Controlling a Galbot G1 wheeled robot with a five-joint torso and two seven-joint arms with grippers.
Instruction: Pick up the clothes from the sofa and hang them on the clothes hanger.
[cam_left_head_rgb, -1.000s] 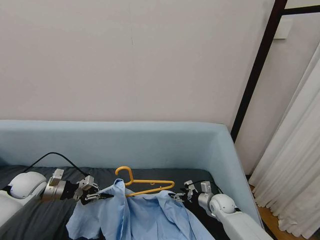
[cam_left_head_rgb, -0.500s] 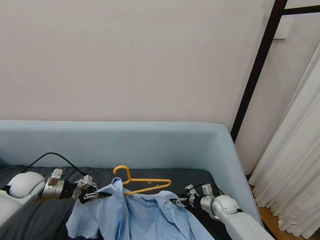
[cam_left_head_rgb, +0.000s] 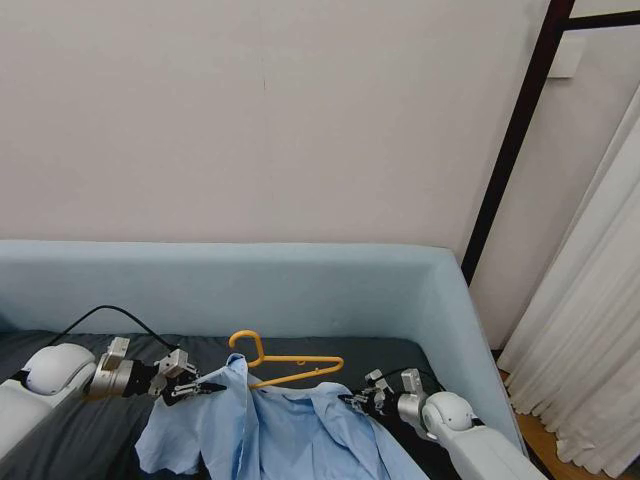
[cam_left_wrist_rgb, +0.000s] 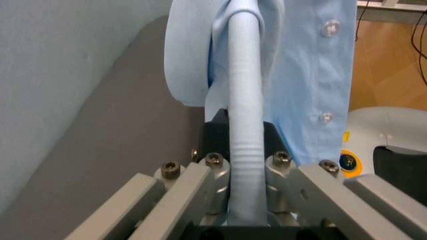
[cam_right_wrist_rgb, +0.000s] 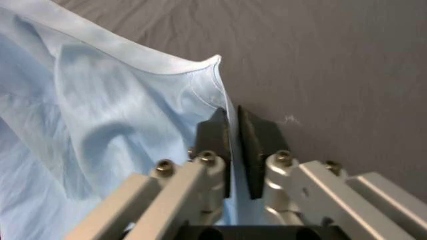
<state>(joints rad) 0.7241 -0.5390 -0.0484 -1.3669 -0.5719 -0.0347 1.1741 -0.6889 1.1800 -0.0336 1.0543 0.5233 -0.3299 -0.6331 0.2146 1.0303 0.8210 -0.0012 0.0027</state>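
Down on the dark grey seat (cam_left_head_rgb: 110, 440) of the pale blue sofa (cam_left_head_rgb: 300, 290) lies 1 light blue shirt (cam_left_head_rgb: 270, 435), bunched and spread between the robot's 2 grippers. The left gripper (cam_left_head_rgb: 190, 388) reaches in from the left, low over the seat, and is clamped on the shirt's left shoulder. In the left wrist view its 2 black pads (cam_left_wrist_rgb: 215, 131) squeeze a rolled fold of the fabric that runs straight out between them. Beyond that fold the button band hangs, with 2 white buttons (cam_left_wrist_rgb: 330, 28) showing on it. The right gripper (cam_left_head_rgb: 352, 402) comes in from the right side, near the sofa's corner, and touches the shirt's other shoulder. In the right wrist view its jaws stand narrow, nipping the thin hemmed edge of the cloth between the pads (cam_right_wrist_rgb: 217, 135) — the rest of the shirt drapes away to one side, and bare grey seat lies on the other.

1 orange hanger (cam_left_head_rgb: 290, 365) rests at the top of the shirt, between the 2 grippers. Its hook curls up toward the backrest, and only its left end is hidden under the cloth. Behind the sofa stands a plain pale wall; to the right rise 1 black pole (cam_left_head_rgb: 510, 150) and a white curtain (cam_left_head_rgb: 590, 350), well apart from the shirt.
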